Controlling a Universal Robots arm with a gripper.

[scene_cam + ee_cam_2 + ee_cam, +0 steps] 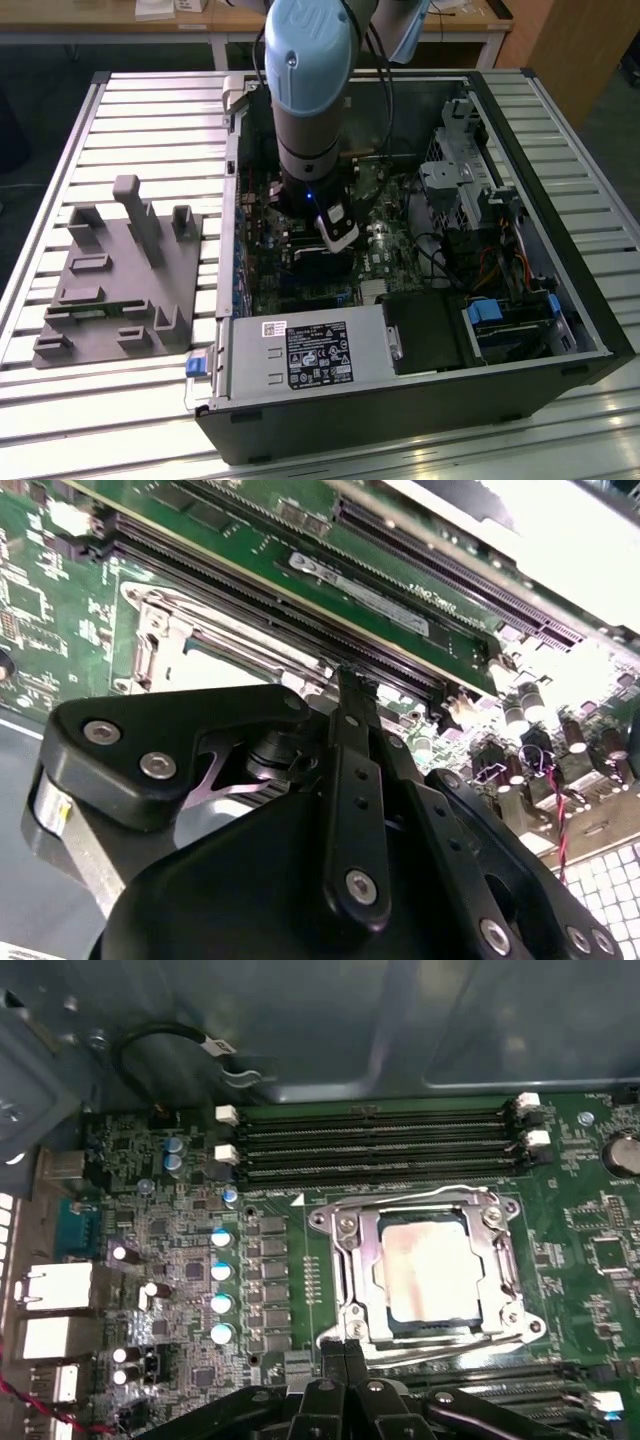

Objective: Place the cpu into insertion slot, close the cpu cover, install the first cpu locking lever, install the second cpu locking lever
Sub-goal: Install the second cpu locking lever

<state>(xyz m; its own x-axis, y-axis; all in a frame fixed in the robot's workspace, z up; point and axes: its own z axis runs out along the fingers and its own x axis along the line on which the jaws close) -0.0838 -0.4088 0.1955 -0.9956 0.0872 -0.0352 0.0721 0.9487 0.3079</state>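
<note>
In the first wrist view the cpu [430, 1265] lies flat in the insertion slot [520, 1312] on the green board, its pale metal top showing through the window of the cpu cover [365, 1260]. The cover lies down over it. A thin wire lever [420, 1197] runs along the socket side nearest the memory slots. My gripper [346, 1352] is shut, its black fingertips together at the socket's corner on the opposite side, with nothing visible between them. In the second wrist view the gripper [347, 685] points at the edge of the socket [165, 640]. The arm [310, 100] reaches down into the open computer case.
Long black memory slots [380, 1140] lie beside the socket, and blue-topped capacitors [220, 1270] and rear ports [55, 1285] on another side. The case holds a power supply [310, 355], a drive cage [455, 170] and cables [500, 270]. A grey fixture [120, 280] sits on the table at the exterior view's left.
</note>
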